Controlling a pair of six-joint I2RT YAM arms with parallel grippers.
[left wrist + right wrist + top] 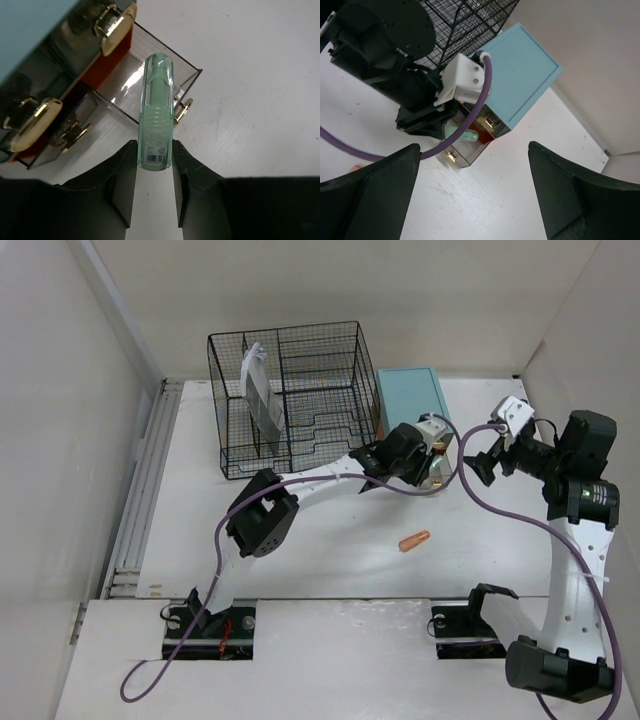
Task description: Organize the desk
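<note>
The desk (330, 560) is a white tabletop. My left gripper (154, 150) is shut on a pale green tube (157, 115) with a barcode label. It holds the tube's far end over an open clear drawer (120, 80) with gold handles, pulled out of the teal drawer box (410, 398). In the top view the left gripper (432, 462) sits at the box's front. The right wrist view shows the tube (465, 135) above the drawer (467, 152). My right gripper (474, 150) is open and empty, above bare desk to the right of the box (520, 70).
A small orange object (414, 540) lies on the desk in front of the arms. A black wire-mesh organizer (290, 390) stands at the back left and holds a grey-white item (262, 390). A grey rail (140, 490) runs along the left edge. Pale walls surround the desk.
</note>
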